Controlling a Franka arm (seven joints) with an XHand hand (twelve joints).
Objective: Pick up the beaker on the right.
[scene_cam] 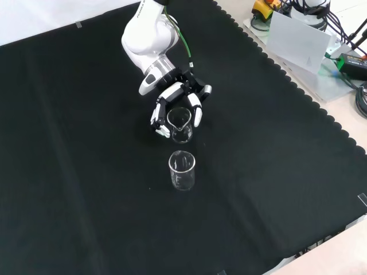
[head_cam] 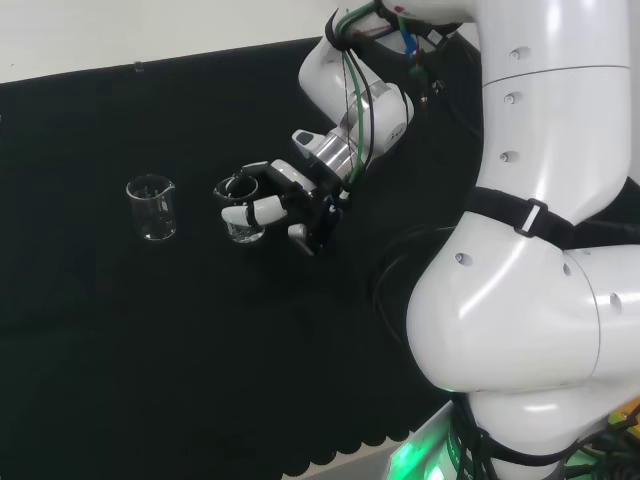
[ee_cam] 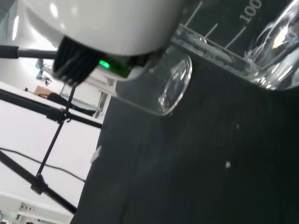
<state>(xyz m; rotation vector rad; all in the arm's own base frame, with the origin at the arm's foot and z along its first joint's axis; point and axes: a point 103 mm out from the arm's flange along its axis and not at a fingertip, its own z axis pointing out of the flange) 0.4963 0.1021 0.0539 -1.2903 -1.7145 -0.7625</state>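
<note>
Object: small clear glass beaker [head_cam: 243, 212] [scene_cam: 180, 125] [ee_cam: 243, 51], printed scale on wall
Pose: upright
Place: just above black cloth, within the hand's curled fingers, right in head view

Clear glossy beakers [scene_cam: 182, 170]; matt black cloth [scene_cam: 86, 172].

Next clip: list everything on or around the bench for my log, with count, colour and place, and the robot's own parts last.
Clear glass beaker in the hand: one, clear, just above the black cloth, fingers curled round it; right-hand one in the head view.
Free clear glass beaker: one, clear, standing apart from the hand; left in the head view, nearer in the front view.
Black cloth: one, black with a scalloped edge, covering the bench.
Equipment with cables: several pieces, mixed colours, off the cloth at the front view's top right.
White arm: one, white, big links at the head view's right.
Hand: one, black and white, closed about the beaker.
</note>
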